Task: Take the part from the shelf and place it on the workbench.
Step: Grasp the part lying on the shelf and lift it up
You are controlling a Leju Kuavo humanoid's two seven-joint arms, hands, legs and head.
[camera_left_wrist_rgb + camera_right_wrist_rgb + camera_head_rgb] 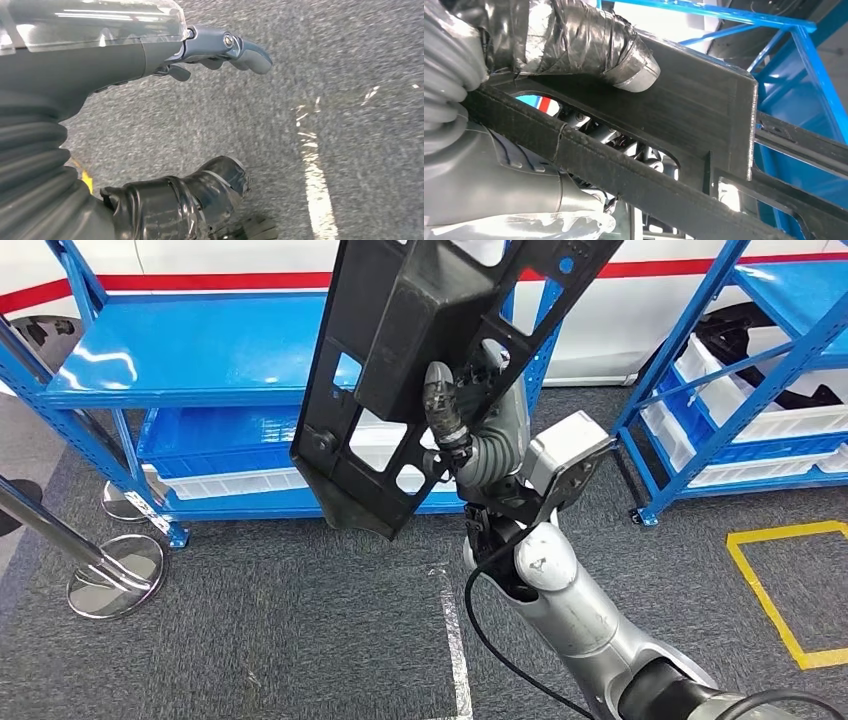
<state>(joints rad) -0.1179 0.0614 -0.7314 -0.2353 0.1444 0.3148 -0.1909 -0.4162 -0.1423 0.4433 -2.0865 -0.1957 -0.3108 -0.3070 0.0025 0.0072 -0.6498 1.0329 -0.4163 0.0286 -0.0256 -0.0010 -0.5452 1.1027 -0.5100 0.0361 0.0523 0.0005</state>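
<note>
The right hand grips the large black plastic frame part, raised at twelve o'clock before the blue metal shelf. The left hand hangs with fingers apart, holding nothing, above grey carpet.

Part held up in right hand, before left shelf; 2nd shelf to right; stand at left, prob. on floor.

Lighting's bright and even in the head view, with glare on the blue shelf. Left wrist view is pretty blurry across the carpet; right wrist view's dim and backlit.
</note>
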